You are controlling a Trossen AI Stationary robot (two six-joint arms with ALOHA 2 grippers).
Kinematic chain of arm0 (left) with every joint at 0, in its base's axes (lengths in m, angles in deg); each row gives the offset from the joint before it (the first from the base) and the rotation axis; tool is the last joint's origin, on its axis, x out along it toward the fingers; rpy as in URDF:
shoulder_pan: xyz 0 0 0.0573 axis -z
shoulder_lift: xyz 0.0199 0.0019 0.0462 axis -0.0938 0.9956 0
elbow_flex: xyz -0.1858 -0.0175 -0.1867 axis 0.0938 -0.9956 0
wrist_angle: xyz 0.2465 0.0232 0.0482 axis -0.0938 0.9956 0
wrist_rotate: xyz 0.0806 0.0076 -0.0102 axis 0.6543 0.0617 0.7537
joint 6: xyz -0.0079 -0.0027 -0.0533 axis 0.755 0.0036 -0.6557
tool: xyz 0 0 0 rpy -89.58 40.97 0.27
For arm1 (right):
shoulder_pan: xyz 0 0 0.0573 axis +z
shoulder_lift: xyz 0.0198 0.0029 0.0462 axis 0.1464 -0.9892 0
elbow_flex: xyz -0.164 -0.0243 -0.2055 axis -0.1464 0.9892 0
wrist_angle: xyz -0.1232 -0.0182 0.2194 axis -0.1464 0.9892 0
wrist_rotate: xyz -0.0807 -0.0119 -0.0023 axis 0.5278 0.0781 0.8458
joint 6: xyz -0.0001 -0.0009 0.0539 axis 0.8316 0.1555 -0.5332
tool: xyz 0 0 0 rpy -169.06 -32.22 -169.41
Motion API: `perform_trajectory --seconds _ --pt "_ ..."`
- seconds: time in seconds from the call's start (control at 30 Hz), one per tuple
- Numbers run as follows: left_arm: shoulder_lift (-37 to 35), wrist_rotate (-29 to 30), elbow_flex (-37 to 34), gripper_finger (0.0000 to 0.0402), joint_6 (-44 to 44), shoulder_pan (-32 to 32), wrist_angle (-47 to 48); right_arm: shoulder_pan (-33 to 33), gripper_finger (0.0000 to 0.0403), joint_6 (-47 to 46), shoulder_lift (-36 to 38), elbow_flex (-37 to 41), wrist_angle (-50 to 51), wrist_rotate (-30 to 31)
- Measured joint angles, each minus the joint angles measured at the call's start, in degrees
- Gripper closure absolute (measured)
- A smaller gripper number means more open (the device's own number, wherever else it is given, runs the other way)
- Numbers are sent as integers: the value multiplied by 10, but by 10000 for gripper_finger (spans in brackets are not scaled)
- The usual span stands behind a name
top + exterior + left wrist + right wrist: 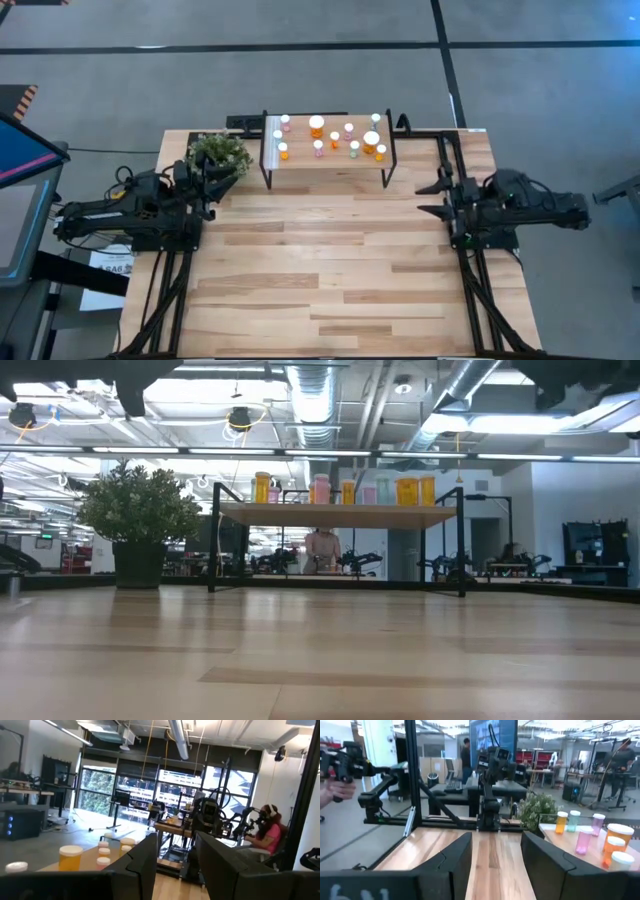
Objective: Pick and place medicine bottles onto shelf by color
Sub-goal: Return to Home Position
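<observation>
Orange, pink, green and clear medicine bottles [330, 138] all stand on the shelf [320, 163] at the counter's [330, 260] far edge (potted plant [220, 152] just beside it). Left gripper [226, 176] sits at the left side, fingers apart, empty; right gripper [434, 198] opposite, fingers apart too, holding nothing.

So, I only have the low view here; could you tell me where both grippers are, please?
Observer: The right gripper sits at the right edge of the table, open and empty.
Operator: And the left one?
Observer: The left gripper is at the left edge beside the plant, also open.
Operator: Are the bottles in one line?
Observer: No; from above, the medicine bottles are spread front to back across the shelf.
</observation>
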Motion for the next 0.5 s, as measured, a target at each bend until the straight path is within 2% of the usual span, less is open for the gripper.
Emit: perform_trajectory --seconds 0.23,0.5 --pt "0 0 0 278 -6 0 22 0 212 -3 98 54 6 0" --pt "1 -3 0 278 -13 0 38 -1 212 -12 97 62 45 0"
